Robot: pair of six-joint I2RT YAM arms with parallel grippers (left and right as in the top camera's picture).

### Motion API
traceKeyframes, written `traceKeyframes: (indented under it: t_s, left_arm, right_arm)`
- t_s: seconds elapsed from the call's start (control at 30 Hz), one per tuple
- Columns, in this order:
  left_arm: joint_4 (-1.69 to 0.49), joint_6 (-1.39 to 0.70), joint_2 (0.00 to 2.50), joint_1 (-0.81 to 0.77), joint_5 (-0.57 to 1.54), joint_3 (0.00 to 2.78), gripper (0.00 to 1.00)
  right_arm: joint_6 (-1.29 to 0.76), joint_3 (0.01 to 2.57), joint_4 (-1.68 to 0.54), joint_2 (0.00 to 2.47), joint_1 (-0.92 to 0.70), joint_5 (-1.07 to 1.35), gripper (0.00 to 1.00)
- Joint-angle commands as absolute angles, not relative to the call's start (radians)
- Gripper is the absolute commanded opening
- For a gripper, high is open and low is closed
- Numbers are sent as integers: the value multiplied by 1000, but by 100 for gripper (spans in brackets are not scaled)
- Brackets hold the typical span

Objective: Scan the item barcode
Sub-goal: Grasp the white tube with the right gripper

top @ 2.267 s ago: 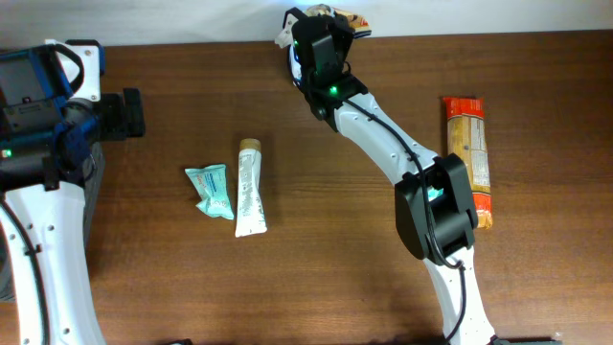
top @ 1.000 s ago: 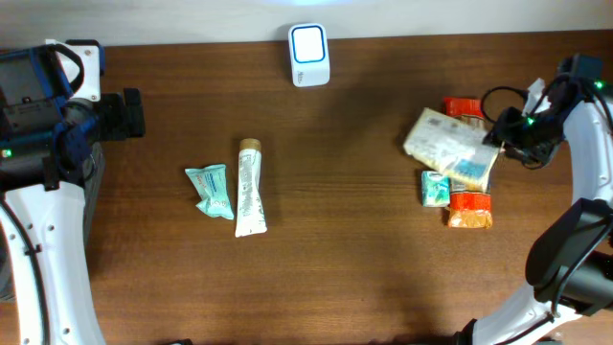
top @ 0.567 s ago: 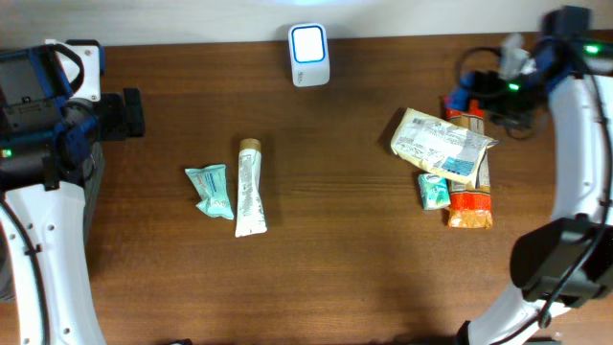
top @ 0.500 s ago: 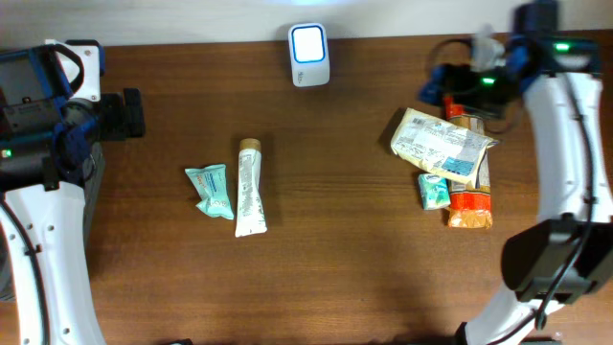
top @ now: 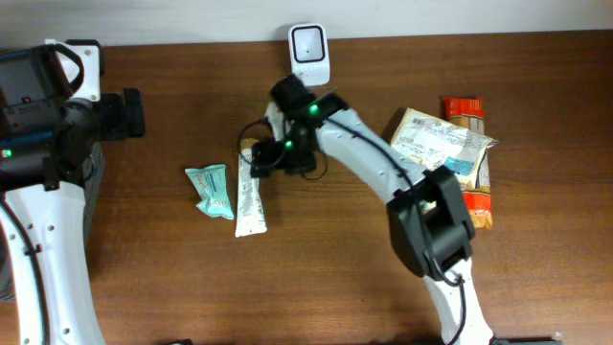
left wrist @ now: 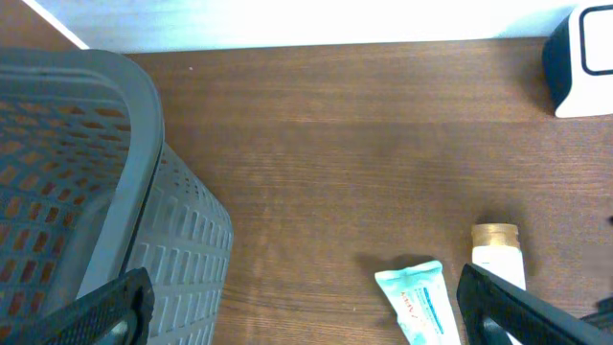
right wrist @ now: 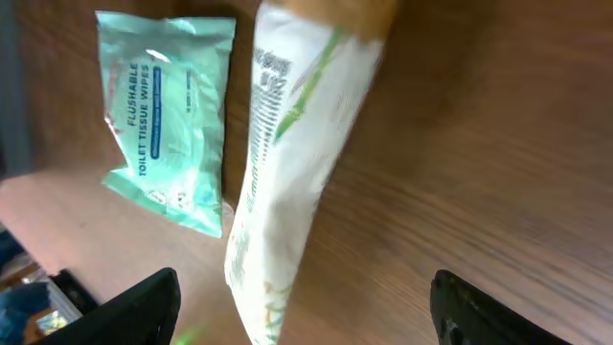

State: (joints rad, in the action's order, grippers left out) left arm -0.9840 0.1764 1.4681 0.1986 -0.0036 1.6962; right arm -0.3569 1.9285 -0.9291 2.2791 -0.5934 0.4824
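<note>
Scanner (left wrist: 584, 67) partly beyond frame edge

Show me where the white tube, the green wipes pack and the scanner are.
white tube (right wrist: 287, 144), right wrist view, middle of its body
wipes pack (right wrist: 168, 110), right wrist view, centre of its printed face
scanner (top: 309, 43), overhead view, its light front panel

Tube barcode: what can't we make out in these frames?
Tube barcode: not seen in any view. The right wrist view is blurred and its top edge cuts the cap end; overhead is too small.
Tube's cap end, overhead: partly covered by the right gripper.
Wipes pack, left wrist: cut off by the bottom edge.
Orange package, overhead: middle hidden under the cream pouch.
Basket inside, left wrist: mostly cut by the left edge.
</note>
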Motion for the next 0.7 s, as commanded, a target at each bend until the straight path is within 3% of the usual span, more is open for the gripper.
traceKeyframes:
  t_s: [0.0,0.37,0.5,0.67]
  left_arm:
    - [-982,189,1460,199,4,1699,99]
    - [-982,189,1460,199,4,1699,99]
    - [-982,189,1460,199,4,1699,99]
    - [-982,189,1460,199,4,1699,99]
  right_arm:
    - [-411,1927,-909,2339,-630,433,77]
    - [-479,1859,-897,2369,-699,437,50]
    - [-480,1832,-904,2366,-693,437,8]
    - [-327,1835,-953,2256,-606,490,4]
